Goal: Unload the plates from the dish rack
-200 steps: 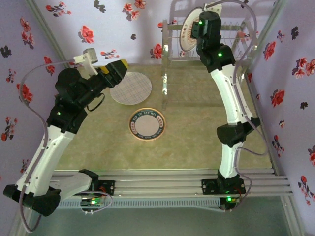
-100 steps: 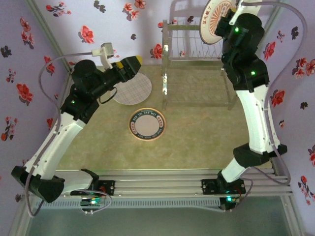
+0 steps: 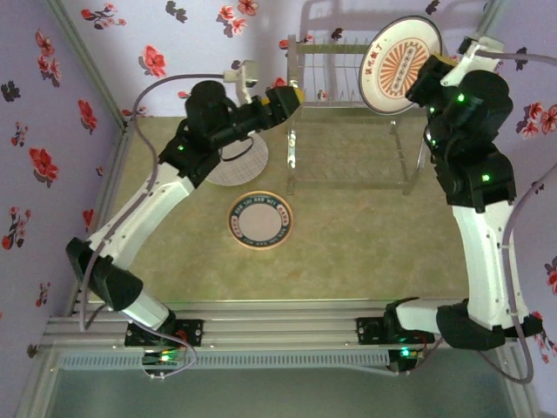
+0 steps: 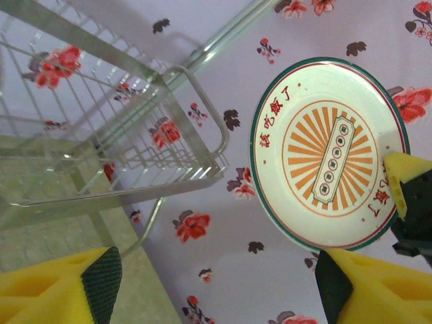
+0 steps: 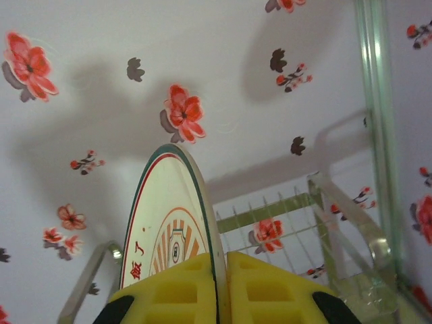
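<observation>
White-and-black arms [image 3: 150,207] carry grey cables [image 3: 187,78] and yellow, seemingly foam jaws.

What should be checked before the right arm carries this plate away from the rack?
1. Right gripper shut on the rim of the orange-rayed plate: ok.
2. Plate apart from the dish rack wires: ok, the left wrist view shows a gap.
3. Left gripper open, holding nothing: ok.
4. Bare table to set the plate down, right of the ringed plate: ok.
5. Left gripper out of the carry path: cannot tell; it hangs by the rack's left end.
6. More plates in the rack: cannot tell; the held plate hides part of it.
</observation>
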`<state>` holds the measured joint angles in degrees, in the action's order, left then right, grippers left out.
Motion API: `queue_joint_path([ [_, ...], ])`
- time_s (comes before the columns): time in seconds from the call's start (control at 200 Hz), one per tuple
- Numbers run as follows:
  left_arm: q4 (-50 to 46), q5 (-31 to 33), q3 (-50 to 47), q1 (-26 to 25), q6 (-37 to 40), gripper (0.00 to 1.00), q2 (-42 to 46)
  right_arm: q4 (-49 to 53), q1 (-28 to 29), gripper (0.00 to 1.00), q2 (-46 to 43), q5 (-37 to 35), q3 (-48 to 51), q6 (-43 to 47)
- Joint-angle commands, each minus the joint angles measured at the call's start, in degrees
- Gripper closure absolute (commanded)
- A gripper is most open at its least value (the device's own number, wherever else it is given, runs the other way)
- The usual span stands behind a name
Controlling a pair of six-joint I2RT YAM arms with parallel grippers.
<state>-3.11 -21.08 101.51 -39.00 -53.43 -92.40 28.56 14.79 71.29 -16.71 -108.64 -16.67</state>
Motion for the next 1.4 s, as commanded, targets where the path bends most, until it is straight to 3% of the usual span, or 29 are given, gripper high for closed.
queue_joint_path([
  [0.0, 0.13, -1.59, 4.14, -1.65, -3.63, 0.23, -2.49, -2.8, -1.4, 1.0, -2.04, 7.68, 1.44, -6.42],
  [0.215, 1.28, -1.7, 7.26, -3.34, -6.38, 0.26, -6.55, -2.15, -2.67, 1.0, -2.22, 16.58, 2.02, -11.73],
  [0.665, 1.77, -2.73, 8.61, -3.37, -8.08, 0.32, -7.71, -4.55, -2.79, 1.0, -3.3, 23.34, 7.74, -19.81],
  [0.97, 1.71, -3.55, 8.52, -2.83, -9.06, 0.64, -7.62, -8.03, -2.91, 1.0, -3.91, 25.62, 12.46, -23.89],
  [1.185, 3.45, -4.14, 7.22, -2.66, -10.25, 1.0, -7.14, -9.61, -3.66, 1.0, -3.86, 28.7, 15.45, -25.95],
  [1.395, 5.61, -4.49, 5.63, -2.66, -10.12, 1.0, -6.23, -9.32, -4.41, 1.0, -3.78, 31.2, 16.45, -26.09],
])
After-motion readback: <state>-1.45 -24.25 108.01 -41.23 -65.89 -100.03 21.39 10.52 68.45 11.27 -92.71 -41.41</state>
